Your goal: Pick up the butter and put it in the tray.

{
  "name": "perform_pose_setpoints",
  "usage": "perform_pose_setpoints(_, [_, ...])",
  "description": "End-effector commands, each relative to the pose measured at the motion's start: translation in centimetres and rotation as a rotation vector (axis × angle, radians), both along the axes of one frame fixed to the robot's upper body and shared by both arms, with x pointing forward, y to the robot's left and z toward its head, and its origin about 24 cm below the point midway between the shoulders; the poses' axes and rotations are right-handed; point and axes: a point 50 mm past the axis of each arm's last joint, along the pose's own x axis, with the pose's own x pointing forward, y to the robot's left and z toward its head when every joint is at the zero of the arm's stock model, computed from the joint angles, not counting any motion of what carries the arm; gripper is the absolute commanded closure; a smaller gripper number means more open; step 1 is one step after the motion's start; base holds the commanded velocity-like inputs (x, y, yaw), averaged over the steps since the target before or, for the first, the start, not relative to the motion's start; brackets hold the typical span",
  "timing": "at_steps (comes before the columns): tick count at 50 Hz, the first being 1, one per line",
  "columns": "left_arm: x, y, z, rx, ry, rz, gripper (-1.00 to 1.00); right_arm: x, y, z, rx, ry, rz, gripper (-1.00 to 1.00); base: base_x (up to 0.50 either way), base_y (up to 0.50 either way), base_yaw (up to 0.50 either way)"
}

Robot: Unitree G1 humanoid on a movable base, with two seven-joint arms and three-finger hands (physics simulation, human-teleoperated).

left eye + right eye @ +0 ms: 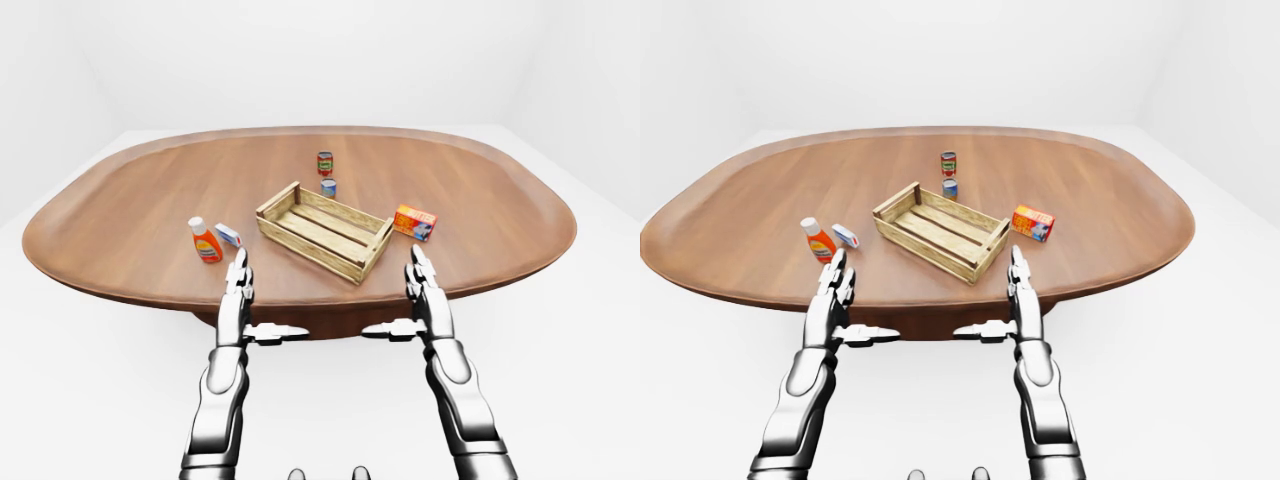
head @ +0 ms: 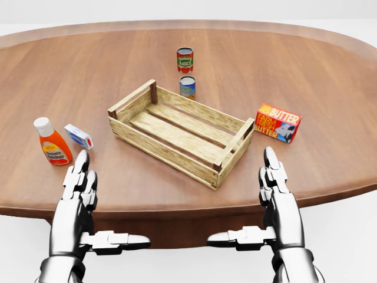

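Wooden surface (image 2: 330, 71): both hands released, butter ungrasped.
Butter box (image 2: 278, 122) lies just right of the tray (image 2: 177, 131); extend right hand (image 2: 275, 183) up-view, grip its long sides; left hand (image 2: 79, 180) idle.

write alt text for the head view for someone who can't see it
Two open robot hands, left hand and right hand, hover at the near edge of a wooden table; an empty wooden tray sits between them, with the butter box to its right.
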Motion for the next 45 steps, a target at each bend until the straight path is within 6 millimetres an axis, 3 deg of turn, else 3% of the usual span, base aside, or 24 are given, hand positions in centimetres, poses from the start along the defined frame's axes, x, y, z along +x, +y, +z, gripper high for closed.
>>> perform_pose_setpoints(1, [-0.2,0.9,0.4,0.013,-0.023,0.021,-1.00,0.0,-0.6,0.1,-0.031,0.015,-0.005,-1.00,0.00,0.00,0.00])
perform_pose_setpoints(18, [-0.7,0.6,1.0,0.028,-0.052,0.015,-1.00,-0.7,-0.5,1.1,-0.041,-0.010,0.002,-1.00,0.00,0.00,0.00])
perform_pose_setpoints(26, [-6.0,1.9,7.0,0.042,-0.241,0.084,-1.00,-5.5,-0.9,7.7,-0.117,-0.279,-0.051,-1.00,0.00,0.00,0.00])
perform_pose_setpoints(31, [-9.1,2.3,9.6,0.099,-0.328,0.132,-1.00,-7.8,-1.2,10.0,-0.142,-0.362,-0.080,-1.00,0.00,0.00,0.00])
perform_pose_setpoints(37, [-11.4,2.0,11.3,0.122,-0.388,0.130,-1.00,-8.6,-1.9,10.3,-0.127,-0.368,-0.107,-1.00,0.00,0.00,0.00])
perform_pose_setpoints(45, [-11.3,2.1,11.3,0.123,-0.393,0.141,-1.00,-8.7,-1.5,10.4,-0.134,-0.374,-0.088,-1.00,0.00,0.00,0.00])
